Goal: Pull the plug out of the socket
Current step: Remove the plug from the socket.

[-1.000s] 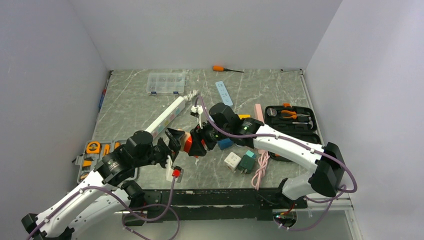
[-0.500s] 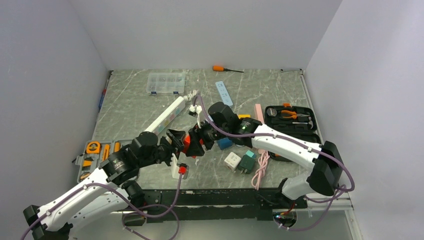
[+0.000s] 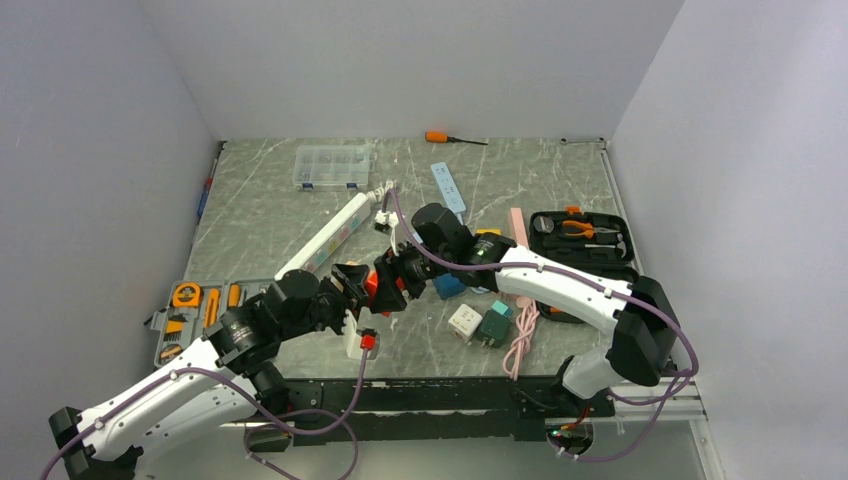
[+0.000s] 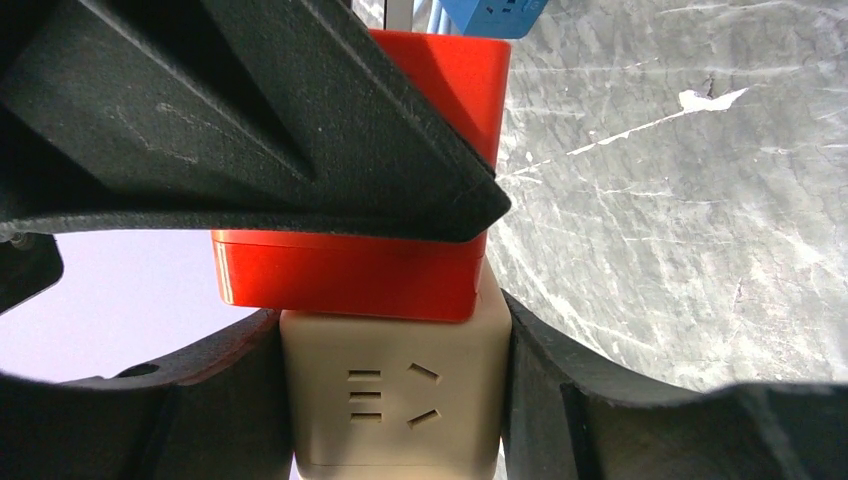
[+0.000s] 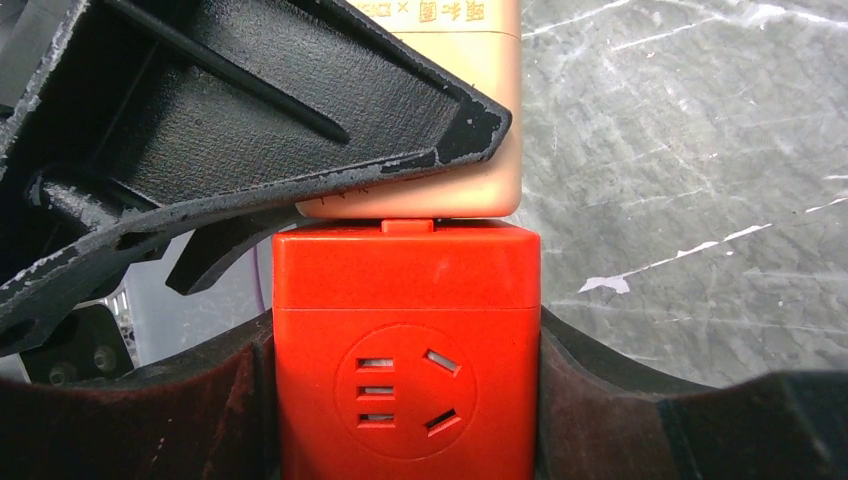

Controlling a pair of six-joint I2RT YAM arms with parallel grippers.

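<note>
Robot lab cell, white walls [image 3: 420, 60], marble tabletop [image 3: 255, 215], tool case [image 3: 590, 250]

Small print on the beige adapter cube [image 5: 485, 55] is cropped and unreadable.

Frame centre: plug cube [image 5: 405, 350] red, socket cube [image 4: 395, 400] beige. Table [image 3: 560, 180] grey marble, white veins. Screwdriver [image 3: 437, 136], top centre: orange handle. Cable [image 3: 520, 340], lower right: pink. Nearby: blue adapter [image 3: 449, 287], white adapter [image 3: 464, 320], green adapter [image 3: 493, 325].

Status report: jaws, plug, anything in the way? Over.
Left jaws shut on beige cube, right jaws shut on red cube. Cubes plugged together, not yet apart. Blue cube close by.
</note>
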